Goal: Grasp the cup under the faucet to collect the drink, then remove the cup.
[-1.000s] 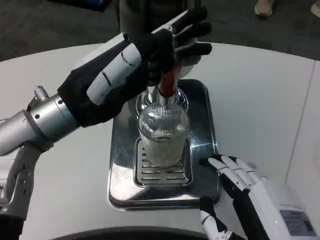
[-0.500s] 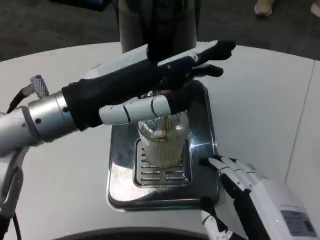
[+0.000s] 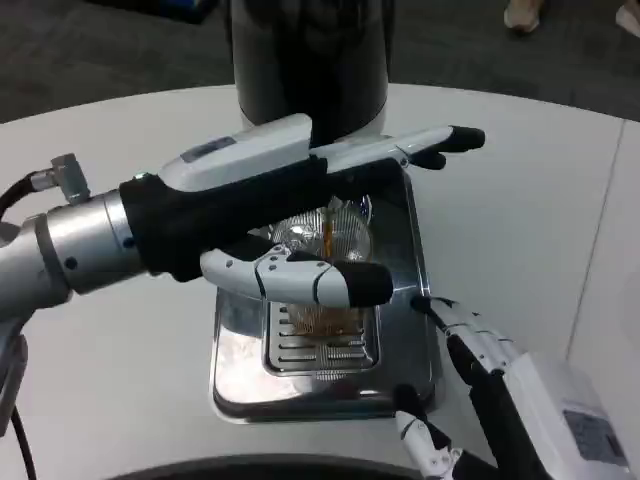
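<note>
Left hand [image 3: 290, 200] spread above cup [image 3: 325, 245] — holding nothing.

The left hand [image 3: 290, 195] is reaching in from the left on its silver forearm [image 3: 50, 255], lying flat and nearly level with its white back facing up. Its fingers [image 3: 425, 148] are stretching out straight to the right, while the thumb [image 3: 300, 280] is hanging lower, apart from them (whether it is gripping anything under the palm cannot be told). The right hand [image 3: 490, 385] is sitting below and to the right of it, fingers [image 3: 455, 322] spread and pointing up-left, holding nothing.
</note>
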You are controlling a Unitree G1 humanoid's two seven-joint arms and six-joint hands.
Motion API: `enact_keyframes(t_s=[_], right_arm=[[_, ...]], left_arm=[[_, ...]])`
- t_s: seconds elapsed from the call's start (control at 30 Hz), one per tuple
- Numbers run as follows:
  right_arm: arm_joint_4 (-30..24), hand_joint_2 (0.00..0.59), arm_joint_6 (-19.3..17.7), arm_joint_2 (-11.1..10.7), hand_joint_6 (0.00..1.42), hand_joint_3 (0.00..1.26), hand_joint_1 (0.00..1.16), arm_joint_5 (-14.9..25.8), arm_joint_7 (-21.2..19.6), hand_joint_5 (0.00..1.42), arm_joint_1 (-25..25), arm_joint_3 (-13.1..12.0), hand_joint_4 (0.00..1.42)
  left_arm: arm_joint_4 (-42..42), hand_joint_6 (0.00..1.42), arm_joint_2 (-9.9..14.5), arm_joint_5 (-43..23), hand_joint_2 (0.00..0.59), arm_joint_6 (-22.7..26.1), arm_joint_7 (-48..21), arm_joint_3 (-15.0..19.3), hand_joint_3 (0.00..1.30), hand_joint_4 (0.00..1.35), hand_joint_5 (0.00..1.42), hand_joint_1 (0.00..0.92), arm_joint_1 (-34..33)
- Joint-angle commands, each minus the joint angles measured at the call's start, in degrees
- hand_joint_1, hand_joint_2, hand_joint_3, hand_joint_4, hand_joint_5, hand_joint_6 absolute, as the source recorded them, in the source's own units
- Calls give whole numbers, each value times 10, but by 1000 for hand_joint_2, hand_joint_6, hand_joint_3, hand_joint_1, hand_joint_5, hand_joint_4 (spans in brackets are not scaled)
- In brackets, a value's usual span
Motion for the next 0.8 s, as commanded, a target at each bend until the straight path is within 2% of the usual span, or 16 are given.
enact_keyframes(t_s=[0.03, 0.17, 0.27, 0.6, 0.8], right_arm=[[17, 400, 17, 11, 165, 85, 399, 12, 4, 74, -13, -1, 56], [35, 376, 34, 21, 165, 65, 420, 29, 5, 53, -38, -7, 34], [57, 335, 42, 27, 165, 28, 458, 43, 4, 31, -63, -10, 3], [137, 266, 47, 47, 165, 2, 554, 78, -28, 15, -149, -9, 0], [190, 248, 43, 70, 165, 0, 575, 93, -80, 10, -183, -7, 0]], left_arm=[[-1, 39, 13, 9, 167, -11, -3, -13, 0, 0, 71, 0, 14], [-5, 38, 15, 9, 167, -12, 1, -14, 0, 0, 74, 0, 16], [-9, 38, 18, 7, 167, -10, 3, -14, 0, 0, 76, 0, 18], [-18, 38, 23, -4, 167, -2, 9, -12, 0, 0, 76, 0, 24], [-20, 38, 27, -4, 169, 0, 8, -12, 0, 0, 77, 0, 24]])
